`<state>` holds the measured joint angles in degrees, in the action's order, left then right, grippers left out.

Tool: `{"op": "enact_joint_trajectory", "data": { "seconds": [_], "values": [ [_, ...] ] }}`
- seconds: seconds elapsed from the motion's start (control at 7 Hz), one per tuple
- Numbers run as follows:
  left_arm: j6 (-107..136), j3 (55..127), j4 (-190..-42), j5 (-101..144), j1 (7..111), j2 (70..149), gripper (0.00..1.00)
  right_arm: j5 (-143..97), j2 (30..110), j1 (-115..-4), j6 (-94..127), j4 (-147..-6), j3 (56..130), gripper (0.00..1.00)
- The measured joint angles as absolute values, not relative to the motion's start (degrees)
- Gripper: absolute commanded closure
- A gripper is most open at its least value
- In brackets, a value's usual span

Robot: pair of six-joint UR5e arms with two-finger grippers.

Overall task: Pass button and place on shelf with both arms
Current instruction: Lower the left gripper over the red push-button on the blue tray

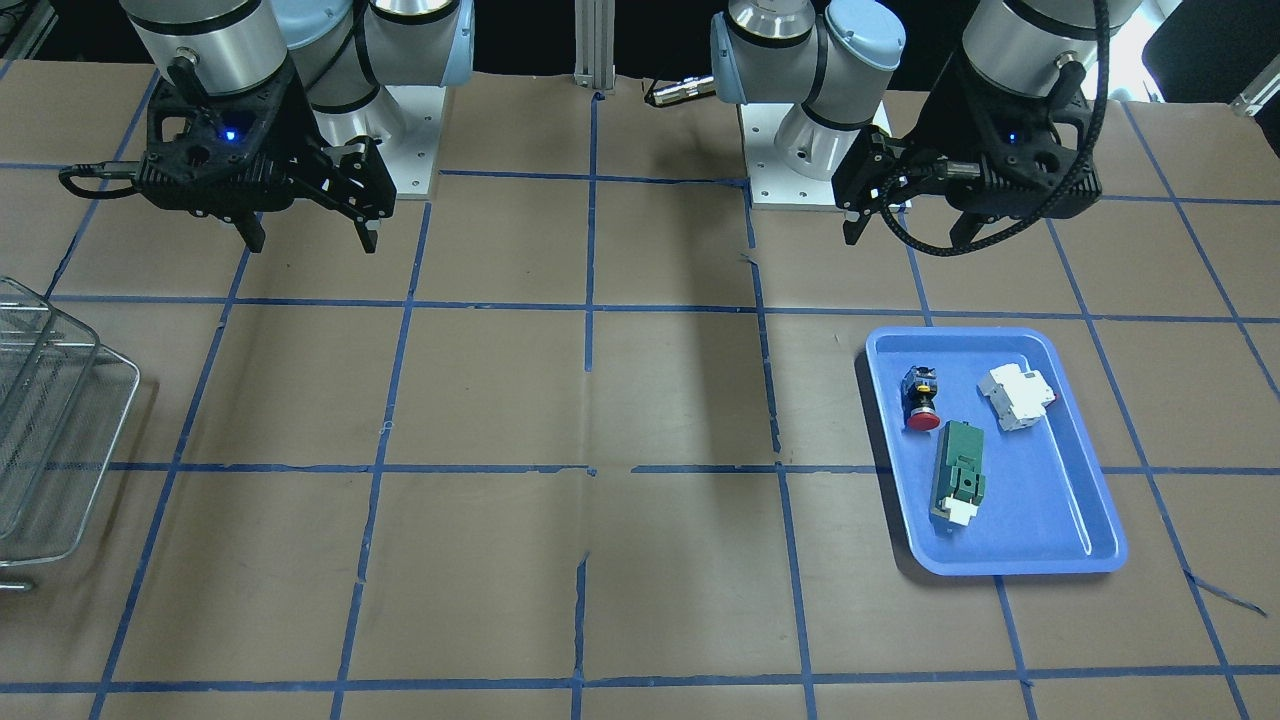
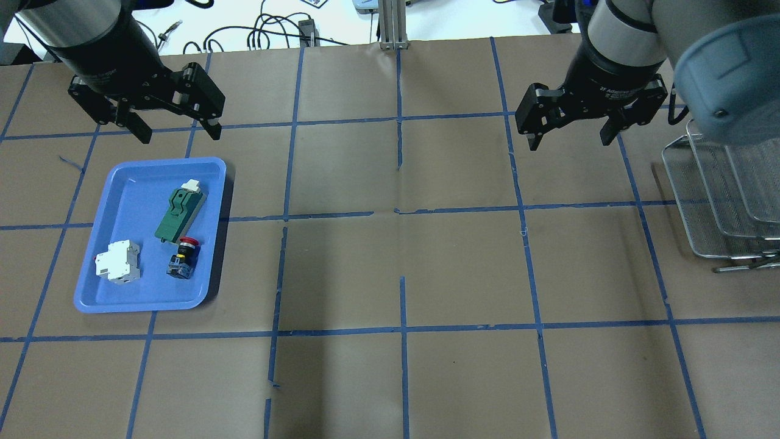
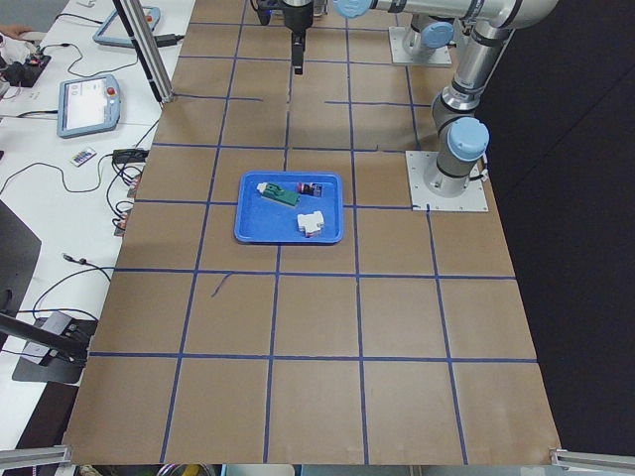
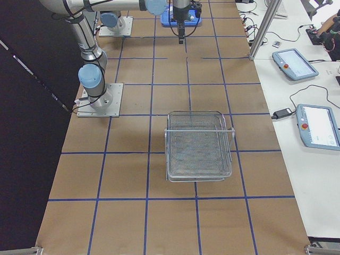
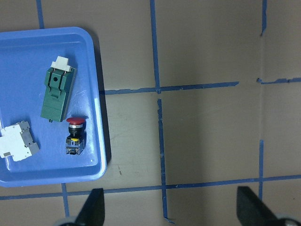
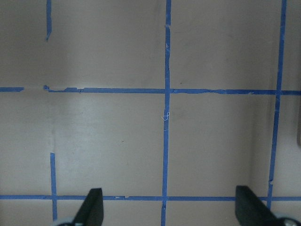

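Note:
The button [image 2: 183, 256] with its red cap lies on its side in the blue tray [image 2: 122, 292]; it also shows in the front view [image 1: 921, 398], the left wrist view [image 5: 75, 134] and, small, in the left side view [image 3: 314, 186]. My left gripper [image 2: 178, 130] hangs open and empty above the table beyond the tray, also seen from the front [image 1: 905, 225]. My right gripper [image 2: 570, 138] is open and empty, left of the wire shelf [image 2: 725, 195]. The shelf shows in the front view [image 1: 50, 430] and the right side view [image 4: 199, 144].
In the tray, a green block with a white end [image 2: 178, 210] lies beside the button and a white breaker-like module [image 2: 117, 262] lies at the tray's other side. Blue tape lines grid the brown table. Both arm bases [image 1: 800, 150] stand at the robot's edge.

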<state>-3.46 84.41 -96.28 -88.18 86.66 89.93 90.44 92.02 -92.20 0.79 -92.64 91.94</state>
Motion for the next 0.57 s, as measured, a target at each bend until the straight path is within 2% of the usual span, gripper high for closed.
{"op": "enact_joint_trajectory", "data": {
  "seconds": [0.57],
  "values": [
    [-6.15, 87.65, -96.17, -89.06, 84.91, 89.29, 0.00, 90.38, 92.02, -92.18, 0.77, -92.69, 91.91, 0.00]
  ]
}}
